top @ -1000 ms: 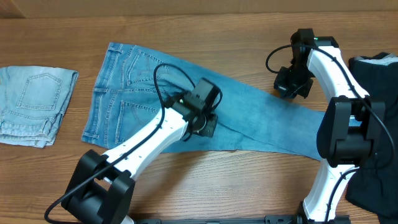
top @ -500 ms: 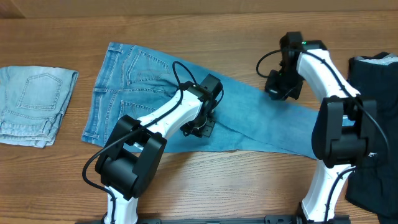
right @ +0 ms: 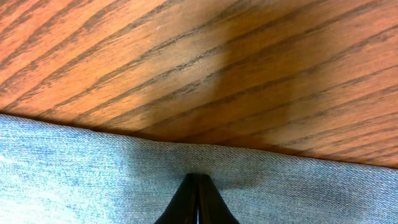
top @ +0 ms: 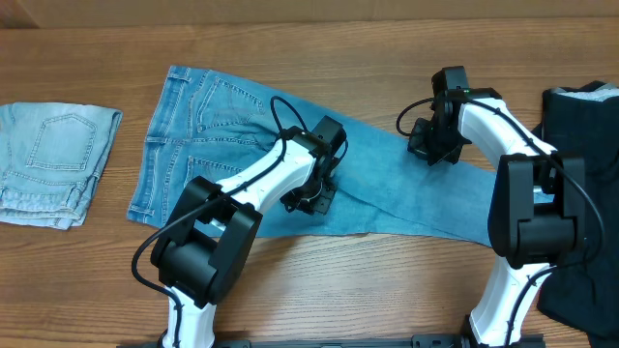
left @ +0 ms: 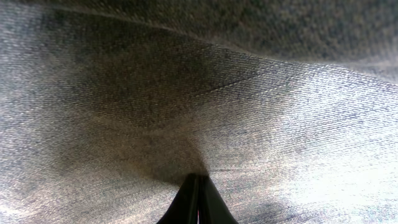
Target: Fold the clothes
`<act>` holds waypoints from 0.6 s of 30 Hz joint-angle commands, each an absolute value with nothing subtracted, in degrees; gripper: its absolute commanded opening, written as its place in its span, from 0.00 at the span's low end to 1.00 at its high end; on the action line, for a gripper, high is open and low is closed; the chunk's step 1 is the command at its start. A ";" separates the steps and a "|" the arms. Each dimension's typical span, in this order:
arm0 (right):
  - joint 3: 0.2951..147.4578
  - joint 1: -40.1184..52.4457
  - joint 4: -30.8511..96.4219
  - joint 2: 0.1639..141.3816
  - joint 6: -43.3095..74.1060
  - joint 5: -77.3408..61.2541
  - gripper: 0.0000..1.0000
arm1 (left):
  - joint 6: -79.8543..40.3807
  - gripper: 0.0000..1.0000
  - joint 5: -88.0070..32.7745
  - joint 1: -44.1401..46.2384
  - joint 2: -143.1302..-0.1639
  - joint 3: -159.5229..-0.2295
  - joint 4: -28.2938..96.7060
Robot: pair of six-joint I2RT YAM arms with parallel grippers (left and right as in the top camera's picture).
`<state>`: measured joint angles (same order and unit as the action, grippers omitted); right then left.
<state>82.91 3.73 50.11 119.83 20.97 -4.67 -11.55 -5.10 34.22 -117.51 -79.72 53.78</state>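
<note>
The medium-blue jeans lie spread on the wooden table, waist at the left and legs running right toward the front. My left gripper is over the thigh part. In the left wrist view its fingers are shut with denim puckering toward the tips. My right gripper is at the far edge of the leg. In the right wrist view its fingers are shut on the denim just inside that edge.
Folded paler light-blue jeans lie at the left edge. A black garment lies at the right, behind the right arm. Bare wooden table runs along the back and also shows in the right wrist view.
My right gripper has moved left and slightly forward along the leg's far edge. My left arm has dropped lower while its gripper stayed on the thigh part.
</note>
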 commanded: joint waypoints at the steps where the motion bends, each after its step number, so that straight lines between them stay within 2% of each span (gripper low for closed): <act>1: 80.95 3.62 47.37 122.48 20.78 -4.56 0.04 | -9.78 0.04 -7.55 33.30 -119.28 -80.79 53.89; 9: 80.95 3.62 45.58 122.50 20.73 -3.42 0.04 | -1.89 0.04 -9.91 28.82 -123.28 -81.12 58.87; 13: 80.95 3.62 41.47 122.50 19.27 -1.45 0.04 | 0.30 0.04 -9.47 28.99 -129.43 -81.17 60.23; 18: 80.95 3.62 33.82 122.50 19.27 -0.03 0.04 | 0.30 0.04 -8.99 28.99 -129.51 -81.19 60.55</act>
<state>81.93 3.75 35.66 120.44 19.57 -1.72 -1.06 -12.71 28.97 -122.50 -84.58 61.49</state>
